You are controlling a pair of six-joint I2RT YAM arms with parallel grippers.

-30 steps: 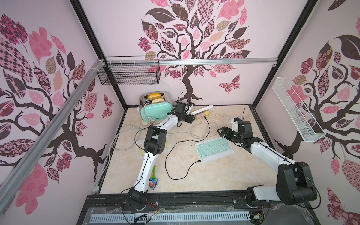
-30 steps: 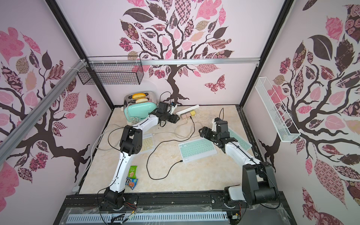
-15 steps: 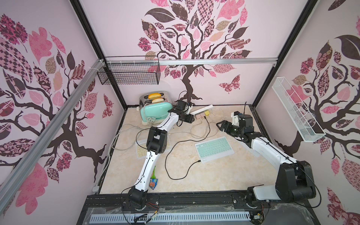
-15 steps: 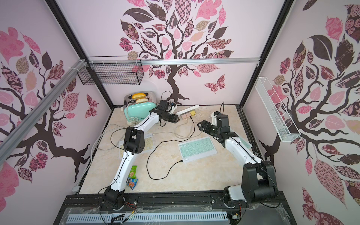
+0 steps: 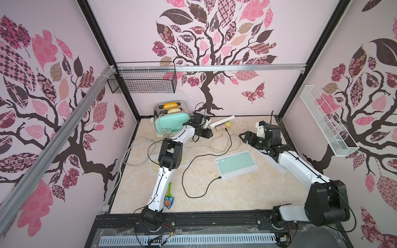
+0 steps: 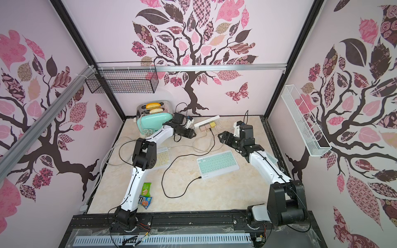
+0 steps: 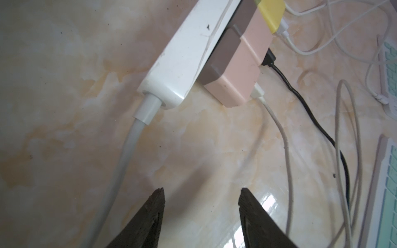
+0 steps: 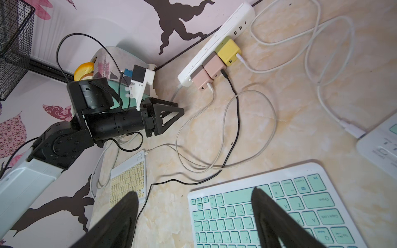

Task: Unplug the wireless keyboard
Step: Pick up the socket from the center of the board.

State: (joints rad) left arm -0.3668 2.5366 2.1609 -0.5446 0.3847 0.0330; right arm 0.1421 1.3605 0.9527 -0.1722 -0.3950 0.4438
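Now: wedge-fingered left gripper [image 7: 202, 193] near glossy white power strip [image 7: 187, 53], jaws apart; right gripper [image 8: 194, 193] farther off, likewise spread; mint keyboard [image 5: 236, 164] farther still.

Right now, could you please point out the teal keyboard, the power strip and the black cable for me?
teal keyboard [image 5: 236, 163]: in a top view, on the middle of its keys.
power strip [image 8: 207, 49]: right wrist view, on its white top face.
black cable [image 8: 238, 111]: right wrist view, on a straight stretch of it.
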